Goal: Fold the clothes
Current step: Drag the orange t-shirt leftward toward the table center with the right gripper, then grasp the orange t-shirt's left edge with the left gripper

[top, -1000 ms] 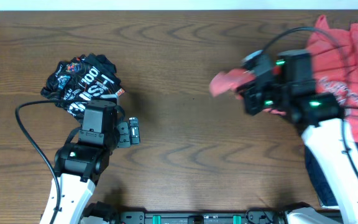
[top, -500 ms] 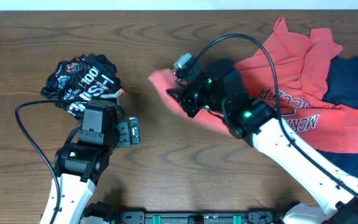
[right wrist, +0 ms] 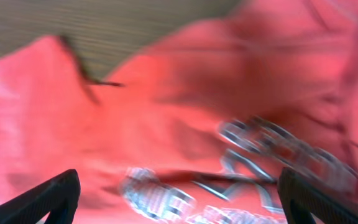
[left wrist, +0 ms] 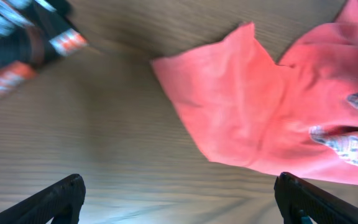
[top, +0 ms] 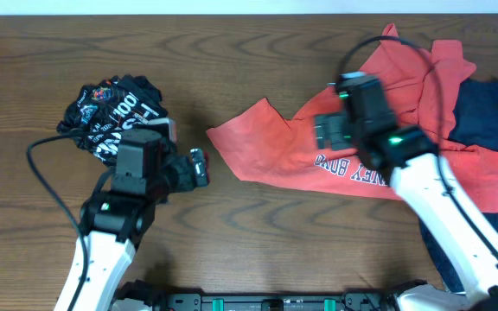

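Two arms work over the bench (top: 258, 250).

Overhead:
- We see the black shirt (top: 111, 117) bunched toward the far left corner, with white and red print showing.
- The left fingers (top: 194, 166) sit just beside that bundle on its right-edge side. They are over bare wood and point toward the right edge.
- The red shirt (top: 275, 151) lies spread flat from mid-bench to the right edge, nearer the far edge. One corner peaks toward the far edge, and white lettering runs along its near hem.
- The right fingers (top: 325, 131) are blurred, over the left part of the red shirt. They do not touch the cloth.
- A navy garment (top: 484, 112) lies at the right edge, partly under the red shirt.

Left wrist:
- Both fingertips (left wrist: 61, 198) stand wide apart with only wood between them, so they are released.
- The red shirt's corner flap lies ahead and the black shirt is off to the side.

Right wrist:
- The view is heavily blurred.
- Its fingertips (right wrist: 50, 198) are spread wide and grip nothing, so they too are released.
- Red cloth with white lettering fills nearly everything below them, with a strip of wood beyond.
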Robot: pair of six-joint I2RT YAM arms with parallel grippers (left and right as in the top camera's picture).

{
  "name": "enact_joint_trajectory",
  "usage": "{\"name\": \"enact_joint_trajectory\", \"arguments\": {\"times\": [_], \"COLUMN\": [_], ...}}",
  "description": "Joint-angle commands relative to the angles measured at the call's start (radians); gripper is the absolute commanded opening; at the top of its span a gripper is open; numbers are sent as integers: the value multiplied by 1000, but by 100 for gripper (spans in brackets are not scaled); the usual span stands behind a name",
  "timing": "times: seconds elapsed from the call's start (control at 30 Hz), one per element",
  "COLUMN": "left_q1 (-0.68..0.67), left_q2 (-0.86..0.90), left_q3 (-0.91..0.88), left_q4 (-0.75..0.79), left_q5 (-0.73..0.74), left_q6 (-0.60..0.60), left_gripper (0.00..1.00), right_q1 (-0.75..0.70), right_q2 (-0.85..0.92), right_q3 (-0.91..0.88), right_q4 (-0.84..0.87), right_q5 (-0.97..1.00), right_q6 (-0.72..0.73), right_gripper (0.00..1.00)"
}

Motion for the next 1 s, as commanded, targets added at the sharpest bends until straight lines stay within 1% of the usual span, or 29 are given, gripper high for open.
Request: {"name": "enact_joint_trajectory", "arguments": {"times": [0.0,0.13,0.3,0.4,0.5,0.67,0.7,0.73,0.8,0.83,0.87,0.9,0.93,0.97], "left_q1": [-15,-73,-180,-245,-307,-364,-367,-369,-369,-368,-367,-364,-359,-352], "left_q2": [98,230,405,492,566,656,668,679,689,690,690,690,690,687], "left_q3": [13,13,13,13,13,13,13,13,13,13,13,13,13,13], "left_q4": [32,74,131,178,266,430,452,475,507,518,531,548,565,577], "left_q5": [139,175,187,187,186,154,137,110,50,21,-3,-10,-8,-4], "left_q6": [-134,-245,-448,-544,-579,-578,-578,-578,-578,-578,-578,-576,-570,-560], "left_gripper": [98,98,98,98,98,98,96,91,72,52,37,20,6,6], "right_q1": [-77,-165,-251,-280,-298,-315,-317,-317,-316,-316,-316,-316,-317,-317], "right_q2": [-22,-22,-22,-22,-22,-22,-22,-22,-22,-22,-22,-22,-22,-22], "right_q3": [12,12,12,12,12,12,12,12,12,12,12,12,12,12], "right_q4": [-64,-135,-177,-196,-204,-215,-218,-220,-224,-227,-230,-231,-234,-235], "right_q5": [34,33,32,26,21,21,22,22,22,22,22,22,23,22], "right_q6": [29,29,29,29,29,29,29,29,28,28,28,28,27,24], "right_gripper": [99,99,99,99,99,99,99,99,99,99,99,99,99,99]}}
